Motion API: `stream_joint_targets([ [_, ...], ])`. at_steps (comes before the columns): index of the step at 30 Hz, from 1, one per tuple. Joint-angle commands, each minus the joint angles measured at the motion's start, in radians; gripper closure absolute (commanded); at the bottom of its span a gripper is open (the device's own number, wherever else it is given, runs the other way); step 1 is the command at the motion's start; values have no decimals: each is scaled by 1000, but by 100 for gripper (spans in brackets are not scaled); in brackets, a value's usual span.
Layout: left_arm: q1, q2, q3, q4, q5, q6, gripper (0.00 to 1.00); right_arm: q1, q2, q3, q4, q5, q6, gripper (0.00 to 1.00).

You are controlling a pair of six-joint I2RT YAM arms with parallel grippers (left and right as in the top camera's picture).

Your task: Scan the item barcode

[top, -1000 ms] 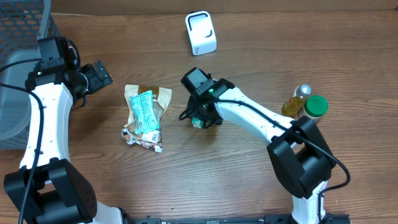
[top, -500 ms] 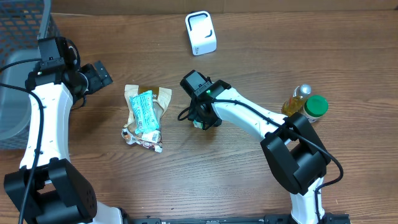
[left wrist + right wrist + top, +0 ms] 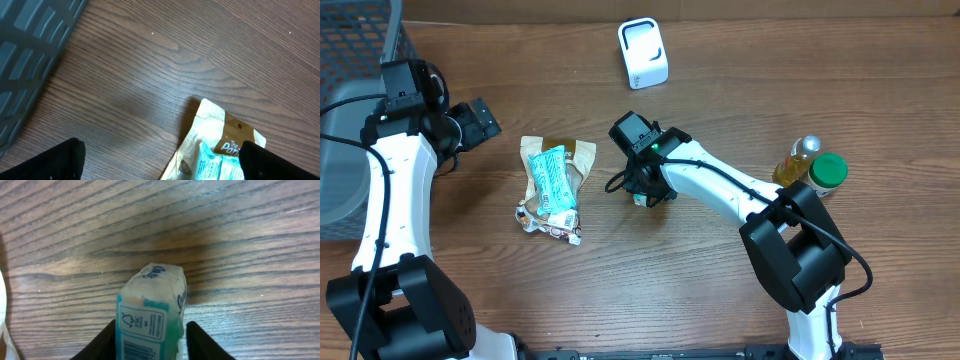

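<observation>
On the wooden bench (image 3: 720, 300), our right tool (image 3: 150, 340) is closing around the soft teal-and-white tissue packet (image 3: 150, 305); our left tool (image 3: 160, 150) hangs spread. Squashy, it may twist, turning its barcode (image 3: 145, 350) from the white boxy scanner (image 3: 643, 53).

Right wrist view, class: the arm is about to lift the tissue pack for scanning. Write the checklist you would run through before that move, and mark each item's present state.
1. Tissue pack sits between the right gripper fingers, touched on both sides: not yet, still closing.
2. Grip firm enough to lift: cannot tell.
3. Barcode located: ok, partly in view at the bottom edge, on the face towards the wrist camera.
4. White scanner uncovered, with bare table between it and the pack: ok.
5. Left gripper open and well away from the pack: ok.
6. Snack bags apart from the pack: ok.
</observation>
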Motion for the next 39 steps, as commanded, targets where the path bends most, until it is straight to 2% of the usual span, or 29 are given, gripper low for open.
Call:
stream_joint_targets([
  [1,-2,2,19,1,6,-6,0,0,3,28,-1,17,0,66],
  [3,-2,2,19,1,6,-6,0,0,-3,28,-2,18,0,69],
  [5,-2,2,19,1,6,-6,1,0,-19,28,-5,27,0,75],
  [11,-2,2,19,1,6,-6,0,0,-111,28,-125,227,0,88],
  [15,-2,2,19,1,6,-6,0,0,-142,28,-182,258,-64,88],
  [24,-2,2,19,1,6,-6,0,0,-142,19,-272,261,-68,83],
  [39,-2,2,19,1,6,-6,0,0,-141,-29,-252,261,-68,81],
])
